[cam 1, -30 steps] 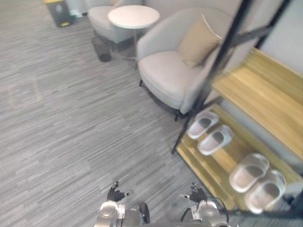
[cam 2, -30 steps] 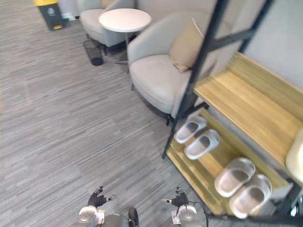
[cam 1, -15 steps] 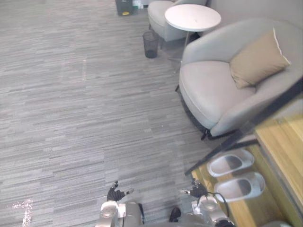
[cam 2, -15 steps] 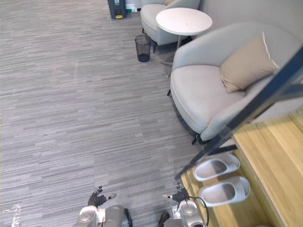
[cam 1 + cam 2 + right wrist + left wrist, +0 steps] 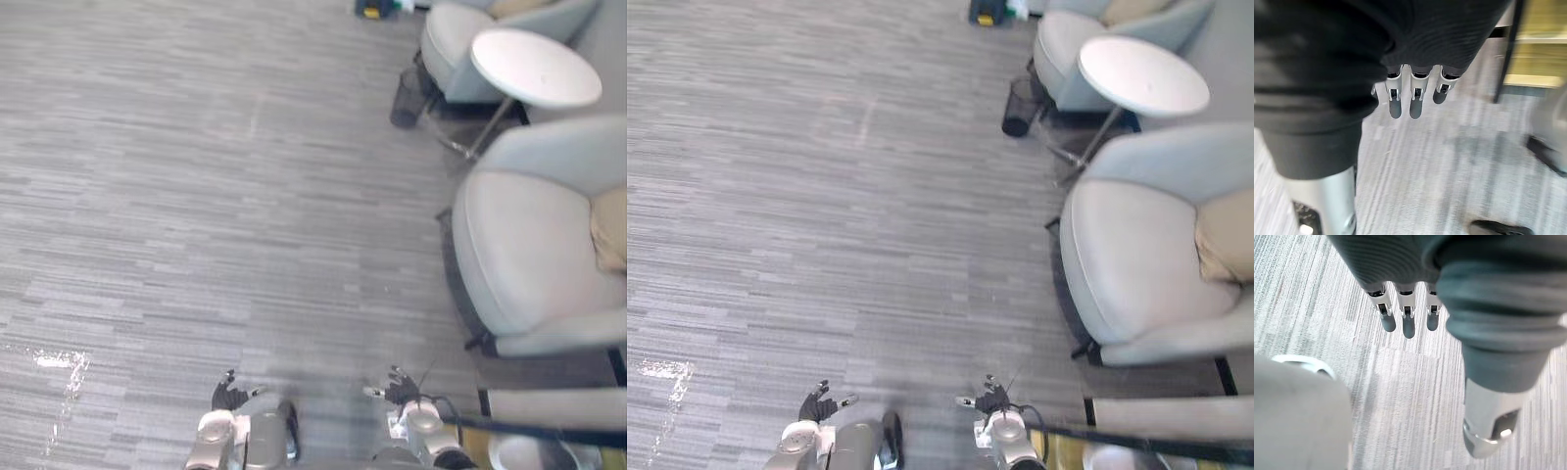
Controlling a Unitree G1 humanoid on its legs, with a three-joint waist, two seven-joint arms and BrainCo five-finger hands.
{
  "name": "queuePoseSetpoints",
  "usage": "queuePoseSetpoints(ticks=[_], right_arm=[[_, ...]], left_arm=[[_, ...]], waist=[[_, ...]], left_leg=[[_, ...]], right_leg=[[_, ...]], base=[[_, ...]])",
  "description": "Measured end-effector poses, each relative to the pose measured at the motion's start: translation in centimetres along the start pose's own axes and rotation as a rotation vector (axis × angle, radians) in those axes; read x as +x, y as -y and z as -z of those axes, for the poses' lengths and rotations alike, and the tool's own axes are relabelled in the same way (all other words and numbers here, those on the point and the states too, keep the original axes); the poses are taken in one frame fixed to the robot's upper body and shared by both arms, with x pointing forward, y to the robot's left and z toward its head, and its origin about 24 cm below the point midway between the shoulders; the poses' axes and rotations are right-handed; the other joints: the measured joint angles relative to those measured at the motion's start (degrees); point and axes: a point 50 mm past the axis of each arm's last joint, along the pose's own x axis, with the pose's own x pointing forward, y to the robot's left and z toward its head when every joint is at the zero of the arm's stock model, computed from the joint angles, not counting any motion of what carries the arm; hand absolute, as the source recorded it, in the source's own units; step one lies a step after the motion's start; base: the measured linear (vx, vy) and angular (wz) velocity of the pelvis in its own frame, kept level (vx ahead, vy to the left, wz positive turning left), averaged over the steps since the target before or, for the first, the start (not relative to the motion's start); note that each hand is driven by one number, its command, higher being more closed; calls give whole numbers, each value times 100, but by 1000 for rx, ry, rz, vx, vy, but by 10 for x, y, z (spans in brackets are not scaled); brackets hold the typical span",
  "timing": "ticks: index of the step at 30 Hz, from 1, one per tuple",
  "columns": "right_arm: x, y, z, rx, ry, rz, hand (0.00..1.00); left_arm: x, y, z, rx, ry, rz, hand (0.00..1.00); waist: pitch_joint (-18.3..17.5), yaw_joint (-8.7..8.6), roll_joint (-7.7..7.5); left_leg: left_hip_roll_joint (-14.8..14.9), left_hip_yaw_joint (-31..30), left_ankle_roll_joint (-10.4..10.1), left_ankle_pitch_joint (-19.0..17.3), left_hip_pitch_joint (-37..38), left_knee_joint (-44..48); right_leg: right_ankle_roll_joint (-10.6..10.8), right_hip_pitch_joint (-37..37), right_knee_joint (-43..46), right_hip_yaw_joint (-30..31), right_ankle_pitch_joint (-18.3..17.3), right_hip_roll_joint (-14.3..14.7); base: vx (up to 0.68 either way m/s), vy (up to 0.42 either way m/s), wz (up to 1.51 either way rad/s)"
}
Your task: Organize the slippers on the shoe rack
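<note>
1. Slipper [image 5: 516, 453]: I see one pale rounded edge at the lower right, below the black bar of the shoe rack [image 5: 1541, 59], near the right robot hand [image 5: 399, 392].
2. Left robot hand [image 5: 229, 396]: its fingers [image 5: 1408, 325] are straight and relaxed, holding nothing, above the grey carpet floor [image 5: 196, 196].
3. Right robot hand: its fingers [image 5: 1415, 100] are straight and it is empty, over the floor beside the rack's post.
4. Surroundings: a grey armchair [image 5: 529, 255] stands beyond the rack, with a round side table [image 5: 536, 67] and a dark wastebasket [image 5: 407, 96] farther off.
</note>
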Motion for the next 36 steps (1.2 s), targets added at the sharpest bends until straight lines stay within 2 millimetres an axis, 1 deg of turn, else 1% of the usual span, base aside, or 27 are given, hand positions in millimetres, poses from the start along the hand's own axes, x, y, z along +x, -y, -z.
queuePoseSetpoints(ticks=[2,4,6,7,8,9,11,12,13,14,15,16,17,19,20,21,22,23,24,25,27,28,29,30,32,35,36], right_arm=[[-2,-2,5,0,-11,-5,0],[-1,1,1,-2,8,3,0],[-3,3,6,-2,-4,10,0],[-3,3,6,-2,-5,10,0],[-3,7,6,-7,0,19,0],[-2,10,4,-3,5,26,0],[-1,11,2,7,7,32,0],[-2,9,5,8,-3,25,0],[-2,8,5,7,-5,23,0],[-3,4,5,4,-7,12,0],[-3,-2,2,17,1,2,0],[-3,-5,1,22,3,-1,0],[-3,-6,0,23,6,-3,0],[2,-8,-16,29,44,-5,0],[2,-8,-18,29,49,-3,0],[4,-7,-24,27,63,4,0],[4,-5,-25,22,66,14,0],[4,-5,-24,21,63,13,0],[5,-16,-31,20,78,-14,0],[5,-18,-34,19,87,-19,0],[5,-23,-38,22,100,-34,0],[5,-24,-37,20,97,-35,0],[4,-24,-33,12,88,-39,0],[3,-25,-29,6,79,-47,0],[1,-27,-23,-7,67,-66,0],[-1,-27,-16,-6,49,-66,0],[-1,-26,-15,-9,44,-65,0]], left_arm=[[-1,0,4,0,-14,0,0],[1,2,1,0,-11,4,0],[2,5,-2,12,0,10,0],[1,5,-1,13,-3,10,0],[0,7,2,-2,-13,11,0],[-1,8,4,-19,-20,8,0],[-2,10,6,-37,-29,7,0],[-3,6,9,-84,-43,-20,0],[-3,5,11,-93,-46,-26,0],[-3,3,8,-135,-36,-40,0],[-2,0,3,-146,-16,-50,0],[-1,-3,-1,-148,3,-59,0],[-1,-4,-2,-148,7,-62,0],[2,-11,-15,-159,57,-77,0],[3,-12,-17,-161,64,-79,0],[4,-12,-23,-163,86,-79,0],[4,-12,-24,-169,87,-78,0],[5,-12,-24,-170,87,-78,0],[7,-21,-29,-152,97,-95,0],[7,-23,-29,-155,99,-100,0],[8,-30,-23,-136,70,-117,0],[8,-31,-21,-134,62,-118,0],[7,-32,-14,-122,35,-119,0],[6,-32,-9,-113,10,-118,0],[4,-33,-3,-88,-4,-113,0],[3,-29,0,-85,-11,-101,0],[2,-23,0,-95,-13,-91,0]], waist=[[6,-109,6],[11,-170,15],[16,-210,-53],[13,-212,-58],[-51,-279,-20],[-104,-293,131],[-94,-258,230],[-32,-187,398],[-30,-148,409],[-16,-89,419],[37,-52,334],[65,-29,236],[59,3,206],[173,99,-39],[188,115,-52],[222,163,-93],[227,246,-102],[245,274,-139],[253,247,-371],[259,258,-373],[261,317,-334],[265,323,-327],[312,326,-250],[328,278,-222],[329,191,-212],[317,107,-150],[334,54,-77]], left_leg=[[-4,-274,-23,14,383,-310],[5,-508,-40,20,531,-507],[-99,-972,-250,-116,776,-725],[-107,-1055,-260,-179,837,-719],[-27,-1395,-346,-401,939,-587],[92,-1521,-443,-488,792,-162],[251,-1377,-573,-473,254,980],[719,-925,-1215,-114,-499,2894],[825,-822,-1222,-99,-589,3174],[1141,-473,-1168,-122,-823,3876],[1393,-118,-903,-239,-1147,4337],[1427,12,-762,-318,-1429,4323],[1418,47,-722,-342,-1534,4257],[1105,114,-664,-340,-2075,2717],[1032,100,-643,-272,-2132,2389],[797,18,-662,249,-2286,1157],[652,-127,-674,1453,-2183,313],[618,-130,-403,1580,-2142,319],[484,-69,-337,1295,-2196,623],[506,-67,-321,1170,-2228,764],[612,11,-208,379,-1994,1417],[610,29,-195,269,-1909,1464],[590,93,-186,-69,-1544,1517],[565,88,-182,-245,-1154,1483],[511,84,-160,-305,-580,1120],[456,93,-157,-300,-7,555],[442,65,-157,-300,300,279]], right_leg=[[-27,-457,-1135,-120,-137,411],[10,-696,-2456,20,65,792],[19,-782,-4195,688,909,1173],[-48,-775,-4206,794,974,1184],[-359,-775,-3797,943,1277,1234],[-441,-768,-3549,718,950,1229],[-472,-611,-3549,502,765,1234],[-595,-133,-3691,366,567,1431],[-626,-45,-3718,323,536,1459],[-654,262,-3784,261,402,1523],[-615,748,-3984,173,268,1533],[-578,1071,-4242,157,242,1519],[-554,1144,-4326,155,229,1504],[-453,1553,-4701,112,258,1293],[-431,1600,-4735,102,249,1240],[-259,1781,-4825,48,218,1095],[-16,1975,-4889,83,123,1082],[38,2036,-4918,133,89,1036],[107,2087,-4912,195,244,859],[147,2095,-4867,218,328,859],[367,1940,-3654,409,511,621],[424,1896,-3363,451,558,561],[275,1532,-2101,530,872,281],[32,1010,-574,525,880,86],[-89,561,397,288,613,49],[-166,-44,-48,-226,220,200],[-181,-325,-1174,-480,88,472]], base=[[361,-13,69],[371,-68,80],[472,-166,106],[488,-213,117],[530,-237,116],[568,-238,110],[624,-232,64],[547,-192,46],[525,-140,24],[390,-74,20],[642,-122,31],[440,-84,29],[519,-23,8],[429,81,0],[421,195,6],[454,256,-1],[454,256,-6],[480,257,4],[380,195,10],[588,313,7],[513,317,-18],[415,276,-22],[386,237,-14],[386,237,-10],[448,174,14],[395,104,10],[404,51,14]])
